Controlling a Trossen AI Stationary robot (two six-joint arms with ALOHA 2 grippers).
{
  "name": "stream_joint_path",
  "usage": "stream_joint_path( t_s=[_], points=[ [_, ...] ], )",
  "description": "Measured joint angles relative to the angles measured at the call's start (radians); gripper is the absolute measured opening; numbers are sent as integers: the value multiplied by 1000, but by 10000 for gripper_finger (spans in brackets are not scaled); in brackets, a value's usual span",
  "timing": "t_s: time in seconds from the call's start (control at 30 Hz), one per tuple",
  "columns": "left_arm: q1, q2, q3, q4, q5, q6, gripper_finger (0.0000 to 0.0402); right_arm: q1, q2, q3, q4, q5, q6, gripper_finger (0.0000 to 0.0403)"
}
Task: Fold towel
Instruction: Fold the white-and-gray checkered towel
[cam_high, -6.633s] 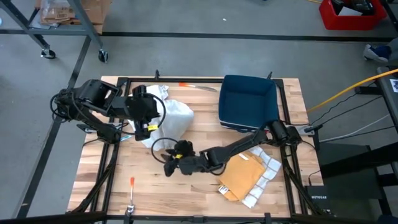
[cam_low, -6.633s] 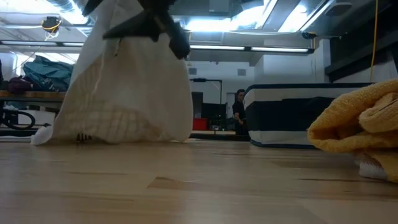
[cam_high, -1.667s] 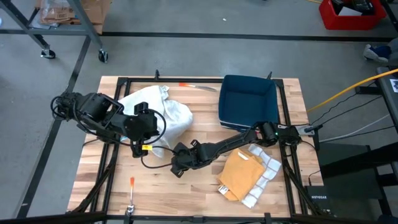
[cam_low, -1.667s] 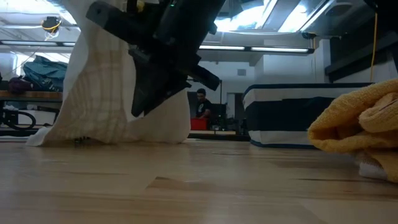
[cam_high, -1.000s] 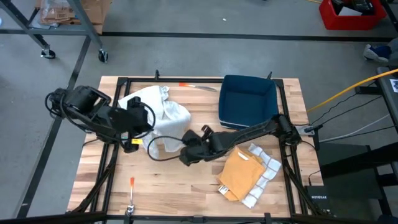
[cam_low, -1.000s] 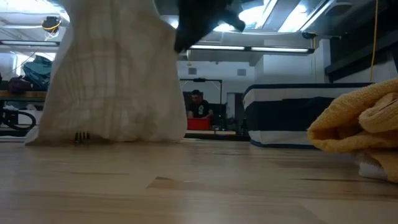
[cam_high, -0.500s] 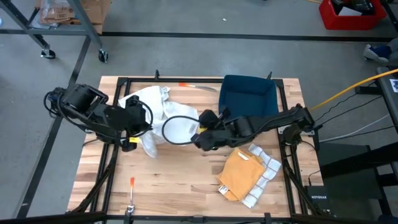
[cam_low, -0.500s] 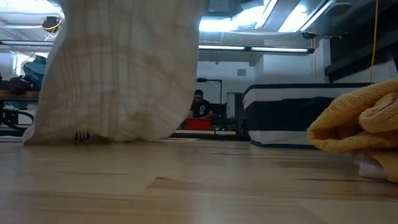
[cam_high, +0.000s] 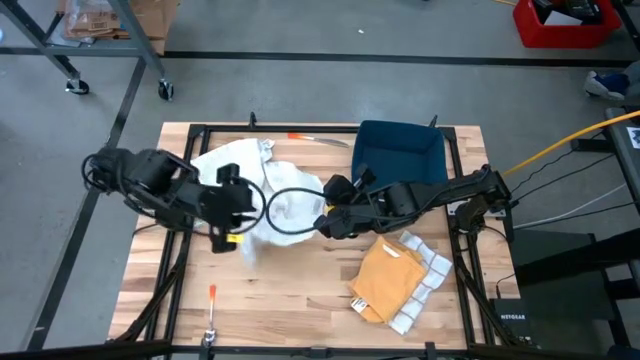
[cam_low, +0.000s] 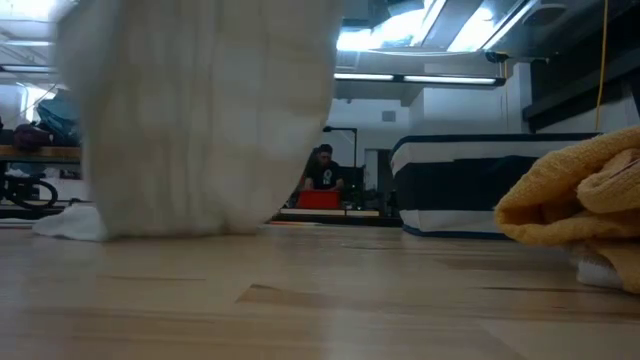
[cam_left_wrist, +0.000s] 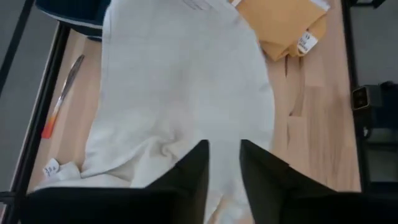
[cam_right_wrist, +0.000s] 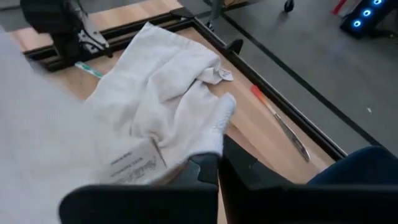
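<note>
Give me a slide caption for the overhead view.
The right arm holds up the white towel beside the blue bin.

three towels (cam_high: 262, 190), one bin (cam_high: 398, 160)

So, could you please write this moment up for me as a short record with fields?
towel: white towel, bunched on the wooden table, one part lifted
right gripper: right gripper shut on the white towel near the table's middle
left gripper: left gripper open over the white towel, fingers slightly apart
other items: folded yellow cloth; dark blue bin; orange-handled tool at the far edge
background: a person beyond the table
</note>
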Motion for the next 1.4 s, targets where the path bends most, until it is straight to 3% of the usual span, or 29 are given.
stream_joint_path(
  t_s=[0.23, 0.37, 0.53, 0.9, 1.27, 1.4],
  points=[
    [0, 96, -90, 34, 2, -97, 139, 0, -1, 0, -14, -80, -46, 0],
    [-10, 156, -161, 145, 1, -153, 142, 0, -1, 0, -30, -111, -53, 0],
    [-17, 238, -213, 269, -10, -102, 135, 0, -1, 0, -60, -127, -54, 0],
    [42, 306, -218, 342, -284, -65, 133, 0, 2, 0, -80, -197, -52, 0],
    [101, 306, -227, 479, -279, 95, 132, 0, 2, 0, -76, -225, -77, 0],
    [122, 306, -227, 480, -224, 102, 132, 1, 3, 1, -76, -232, -88, 0]
  ],
)
